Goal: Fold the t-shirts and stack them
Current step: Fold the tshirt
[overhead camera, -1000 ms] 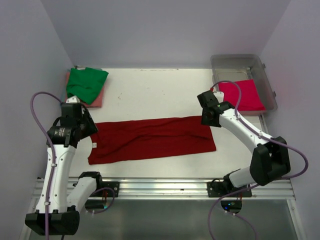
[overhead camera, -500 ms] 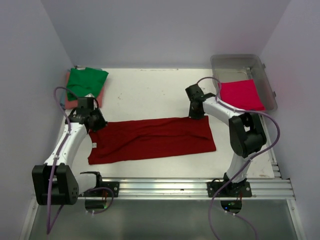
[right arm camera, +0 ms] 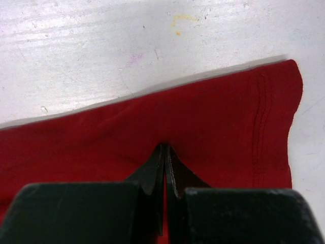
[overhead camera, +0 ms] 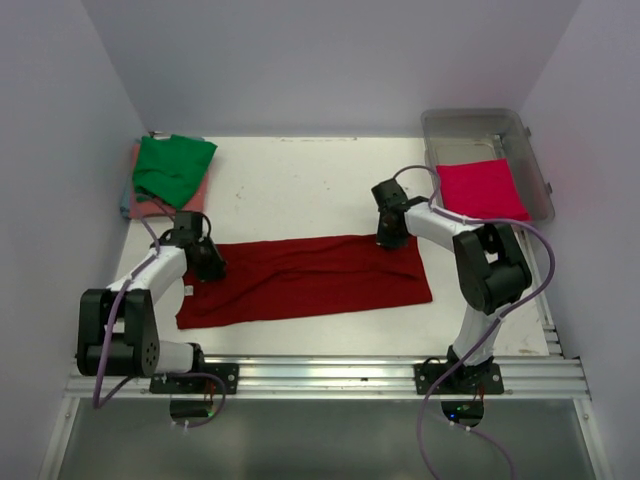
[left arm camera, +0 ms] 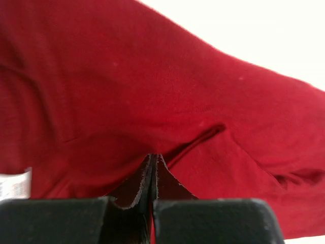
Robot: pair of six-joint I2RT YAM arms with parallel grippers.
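Top external view: dark red t-shirt (overhead camera: 300,278) lies flat as a long band across the white table (overhead camera: 300,180), near the front edge; left gripper (overhead camera: 207,265) is down on its left end, right gripper (overhead camera: 390,238) on its far edge near the right end. Left wrist view: fingers pressed together, empty, beside a raised ridge of the red cloth; white label visible at lower left. Right wrist view: fingers likewise closed, pressing on cloth just inside the hem. Green t-shirt (overhead camera: 172,168) rests on salmon pink t-shirt (overhead camera: 197,199) at the far left corner; bright pinkish-red t-shirt (overhead camera: 482,190) lies in the clear plastic tub (overhead camera: 530,140).
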